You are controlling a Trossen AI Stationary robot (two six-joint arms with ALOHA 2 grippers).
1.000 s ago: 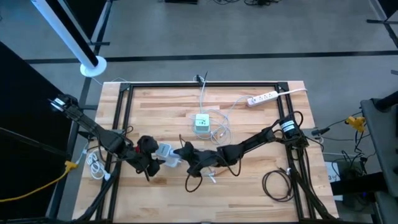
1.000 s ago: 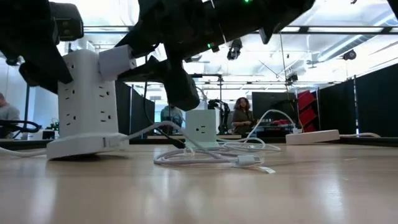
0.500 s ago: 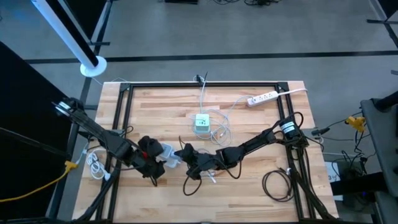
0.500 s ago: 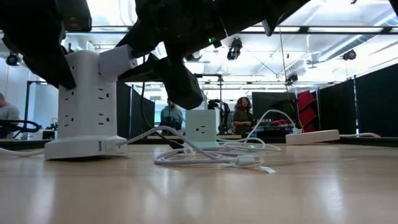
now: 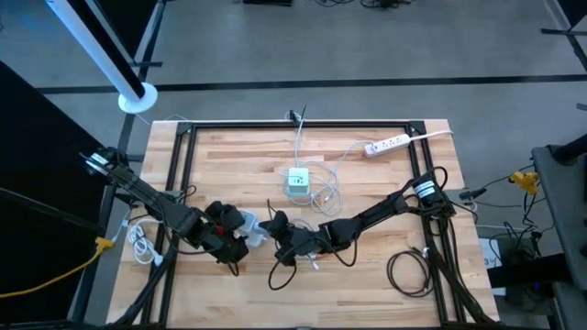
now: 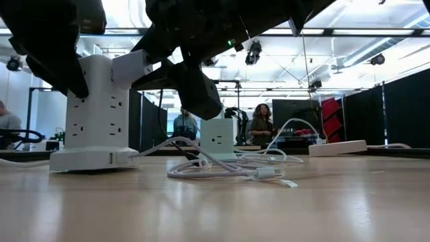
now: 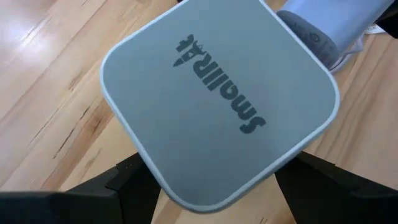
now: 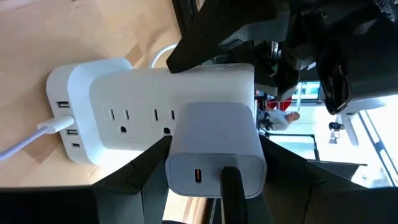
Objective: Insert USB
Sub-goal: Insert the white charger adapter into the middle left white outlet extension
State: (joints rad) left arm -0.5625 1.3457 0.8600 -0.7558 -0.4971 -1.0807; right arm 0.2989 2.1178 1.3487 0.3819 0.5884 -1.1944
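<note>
A white power tower (image 6: 99, 111) stands on its base near the table's front left. My left gripper (image 5: 227, 233) is part open over its top (image 7: 217, 93). My right gripper (image 5: 271, 235) is shut on a white charger block (image 8: 214, 143), whose far end is against the tower's outlet face (image 8: 140, 115) near the top. The block's free face shows a small USB port (image 8: 198, 176). A white braided USB cable (image 6: 222, 168) lies on the table. One end is plugged into the tower's base (image 8: 53, 126), and a loose plug (image 6: 267, 173) rests on the wood. My left gripper clasps the tower's top between its two fingers (image 7: 127, 180), one on each of two adjacent sides (image 7: 138, 163). It comes slanting down from the table's left. The tower stands upright with its base (image 6: 94, 158) on the table. My right gripper pinches the charger block's two opposite sides (image 8: 173, 155) between its fingers (image 8: 149, 171). It comes nearly level from the table's right. The block is clear of the table, its far end against the tower.
A small white outlet cube (image 5: 296, 181) stands mid-table amid loops of white cable. A white power strip (image 5: 385, 144) lies at the far right. A black cable coil (image 5: 408, 270) lies near right and white cord (image 5: 140, 243) by the left rail.
My left gripper has shifted a little toward the table's near and right edges and tipped steeper over the tower's top. The tower's base, slightly tilted a second ago, now sits flatter on the table. The charger block stays against the tower.
</note>
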